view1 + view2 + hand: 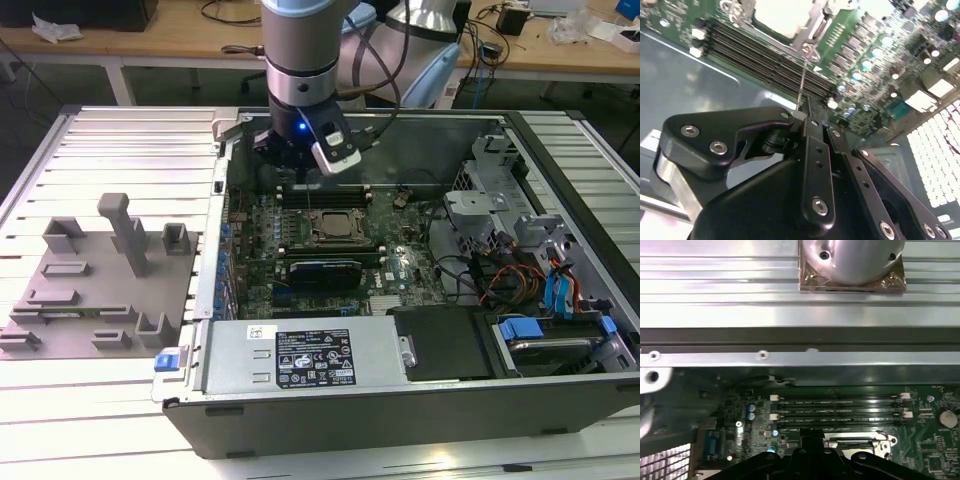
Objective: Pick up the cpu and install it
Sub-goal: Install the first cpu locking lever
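Wooden benches strewn with cables line the back of the room, and in front of them a ribbed metal table (120, 130) carries an open computer case (420, 400). Over the case's far-left part, as the exterior view has it, hangs the gripper (300, 160); in the second wrist view its black fingers (815, 150) are pressed together on a thin wire lever (802, 82), the gripper (807, 117) pointing down at the board. That lever leads to the socket (335, 228) on the green motherboard (400, 265). The cpu (334, 229) lies in the socket, just below and ahead of the gripper, its pale metal top showing in the second wrist view (780, 17) inside the steel frame. Memory slots (837, 410) run beside the socket. Inside the case there are also a power supply (300, 360) along the near edge and drive bays with blue tabs (560, 290) at the exterior view's right. On the table outside the case's left wall sits a grey fixture block (95, 285).
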